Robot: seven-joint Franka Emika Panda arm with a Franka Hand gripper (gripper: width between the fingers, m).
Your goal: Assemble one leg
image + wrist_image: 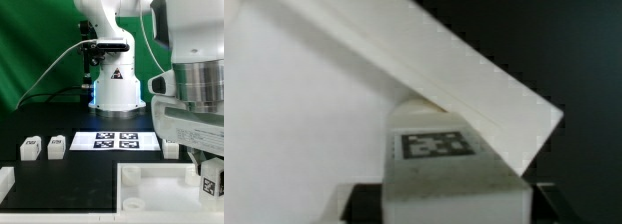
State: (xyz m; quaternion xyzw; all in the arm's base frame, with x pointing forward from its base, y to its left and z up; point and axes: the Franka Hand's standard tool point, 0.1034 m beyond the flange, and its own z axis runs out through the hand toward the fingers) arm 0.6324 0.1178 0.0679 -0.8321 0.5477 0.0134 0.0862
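Observation:
My gripper [207, 172] is at the exterior view's right, low over the large white tray-like piece [150, 188]. It is shut on a leg [210, 181], a chunky white block whose black-and-white tag faces the camera. In the wrist view the leg [441, 150] sits between the two dark fingers [367, 200] of the gripper [452, 203]. Its far end meets the slanted rim of the tray-like piece [491, 90]. I cannot tell whether it is seated in a corner socket.
Two more legs [30, 148] [56, 146] lie at the left on the black table, another [170, 150] beside my arm. The marker board [115, 140] lies in front of the robot base [115, 90]. A white part [5, 181] sits at the left edge.

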